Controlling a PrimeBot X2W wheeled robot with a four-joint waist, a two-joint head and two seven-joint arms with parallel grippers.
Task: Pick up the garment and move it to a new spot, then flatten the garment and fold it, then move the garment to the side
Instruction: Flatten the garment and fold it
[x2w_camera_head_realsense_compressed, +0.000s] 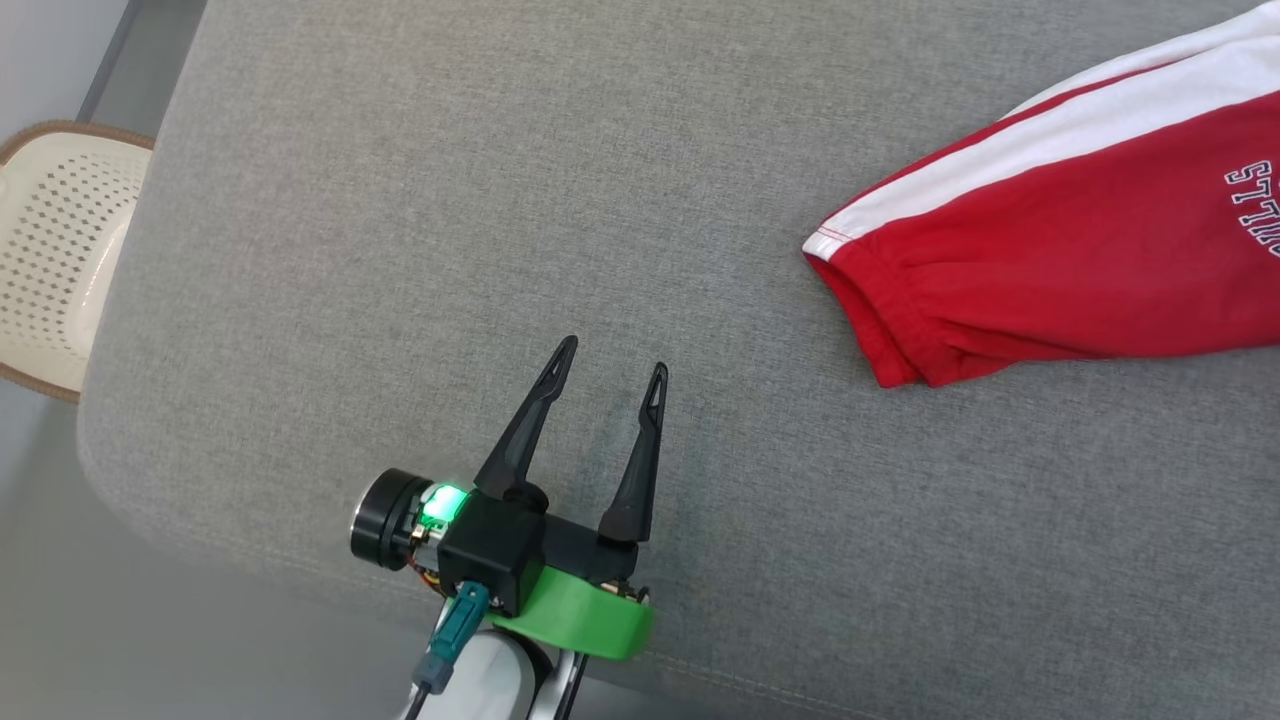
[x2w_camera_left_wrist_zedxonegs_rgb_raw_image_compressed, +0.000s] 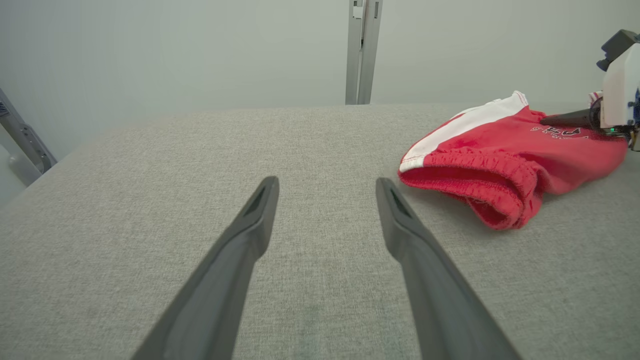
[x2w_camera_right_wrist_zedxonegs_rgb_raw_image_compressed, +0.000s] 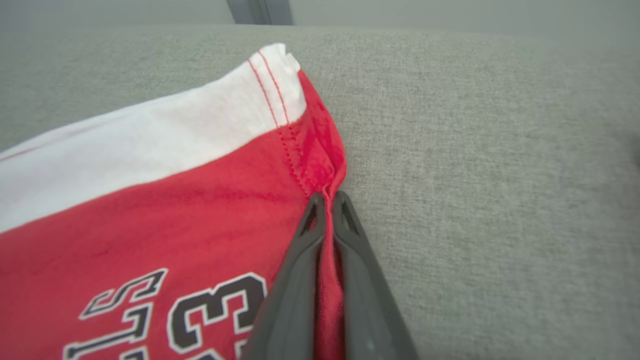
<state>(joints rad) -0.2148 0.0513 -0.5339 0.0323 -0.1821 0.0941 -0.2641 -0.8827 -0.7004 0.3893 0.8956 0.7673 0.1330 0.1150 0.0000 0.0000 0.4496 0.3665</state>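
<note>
Item: red garment, white side stripe, gathered elastic hem. Lies on the right of the grey upholstered surface.
Lettering: dark, white-outlined block characters, only partly visible; an "S" and a "3" can be made out, the full word cannot.
Right gripper: fingers pinched together on the garment's red edge below the stripe.
Left gripper: spread wide, holding nothing, near left, well apart from the garment.
Also: perforated cream plastic item, far left.
</note>
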